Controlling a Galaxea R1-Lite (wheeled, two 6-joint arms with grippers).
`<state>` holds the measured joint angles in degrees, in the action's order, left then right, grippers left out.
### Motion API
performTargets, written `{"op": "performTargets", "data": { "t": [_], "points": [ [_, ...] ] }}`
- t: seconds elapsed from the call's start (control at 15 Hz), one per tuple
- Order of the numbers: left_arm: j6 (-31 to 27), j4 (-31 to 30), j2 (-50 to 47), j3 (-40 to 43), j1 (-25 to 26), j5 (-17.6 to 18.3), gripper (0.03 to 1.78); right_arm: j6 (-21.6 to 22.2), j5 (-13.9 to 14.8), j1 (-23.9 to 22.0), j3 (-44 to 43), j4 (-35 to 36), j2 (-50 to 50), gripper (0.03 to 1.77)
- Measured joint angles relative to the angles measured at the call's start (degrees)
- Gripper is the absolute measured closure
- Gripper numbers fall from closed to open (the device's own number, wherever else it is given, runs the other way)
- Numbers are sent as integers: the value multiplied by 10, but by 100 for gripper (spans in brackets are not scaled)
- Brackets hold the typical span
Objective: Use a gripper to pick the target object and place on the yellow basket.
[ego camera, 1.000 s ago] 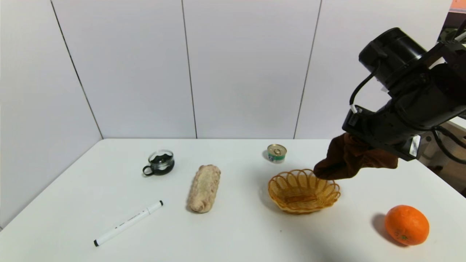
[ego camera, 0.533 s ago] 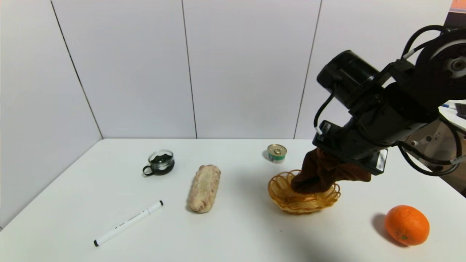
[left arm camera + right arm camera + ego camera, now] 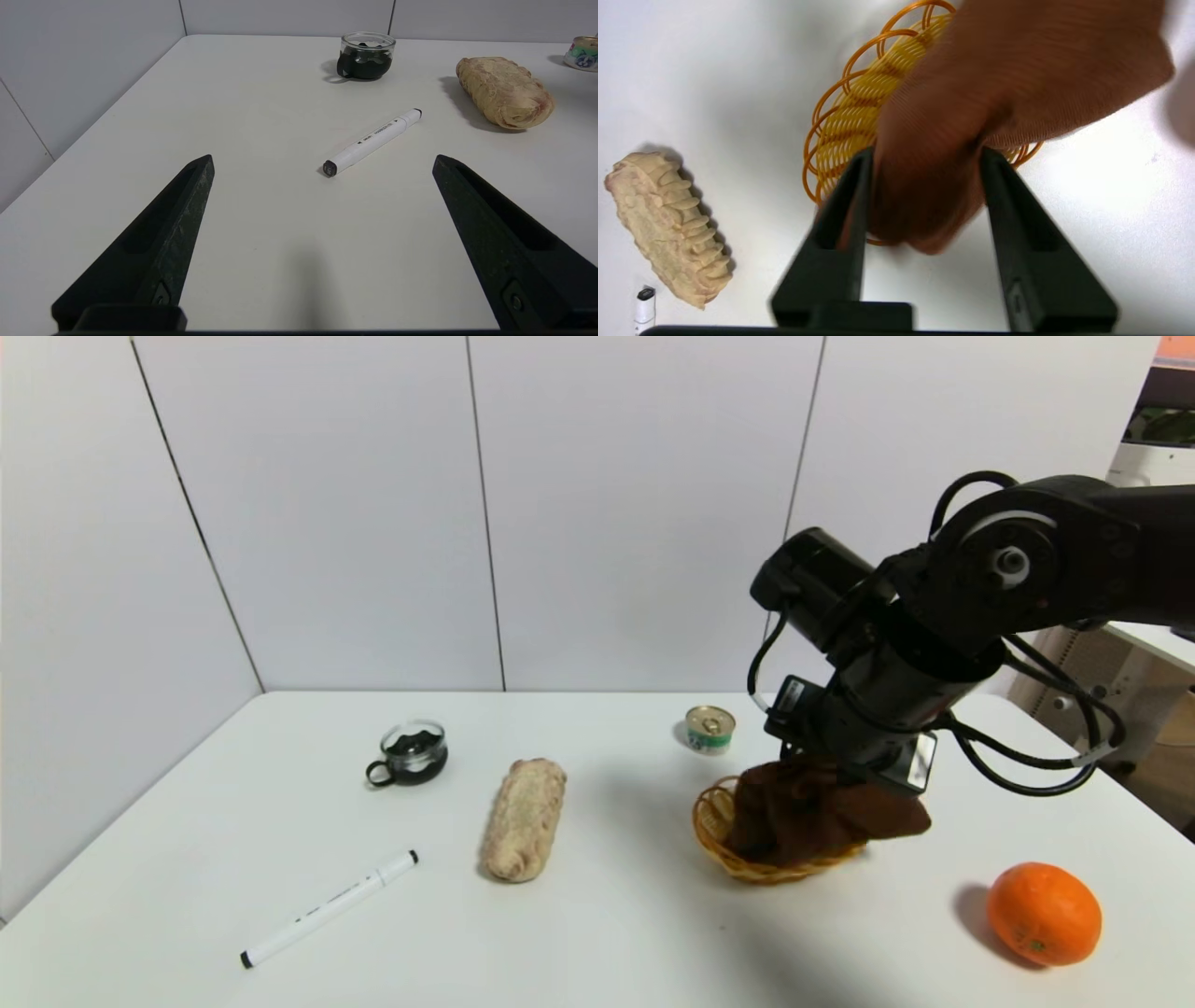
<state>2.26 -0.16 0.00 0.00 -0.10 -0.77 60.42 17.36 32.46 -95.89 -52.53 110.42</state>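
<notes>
Head view, right gripper [image 3: 822, 775]: low over the yellow basket [image 3: 714, 817], its fingers [image 3: 845, 205] opening to release the target object [image 3: 803, 807].
Target object: dark brown terry cloth, bunched, filling most of the basket and draping over its rim toward the orange [image 3: 1044, 913].
Left gripper [image 3: 322, 161]: parked over the desk's left part, fingers spread wide short of the marker [image 3: 372, 141].
Desk [image 3: 607, 933]: white and matte, also carrying a bread loaf [image 3: 523, 818], glass cup [image 3: 411, 752] and small tin [image 3: 709, 728].
Room: pale panelled walls behind.
</notes>
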Motion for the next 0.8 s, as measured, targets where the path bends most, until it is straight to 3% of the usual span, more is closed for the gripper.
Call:
{"op": "performTargets", "data": {
  "t": [0.27, 0.47, 0.67, 0.8],
  "points": [
    [0, 0, 0, 0, 0, 0, 12, -4, -2, 0, 12, -2, -8, 60],
    [0, 0, 0, 0, 0, 0, 12, -16, -6, 0, 36, -3, -50, 44],
    [0, 0, 0, 0, 0, 0, 12, -62, -11, -5, 115, -2, -137, 33],
    [0, 0, 0, 0, 0, 0, 12, -115, -16, -18, 197, -1, -221, 27]
  ]
}}
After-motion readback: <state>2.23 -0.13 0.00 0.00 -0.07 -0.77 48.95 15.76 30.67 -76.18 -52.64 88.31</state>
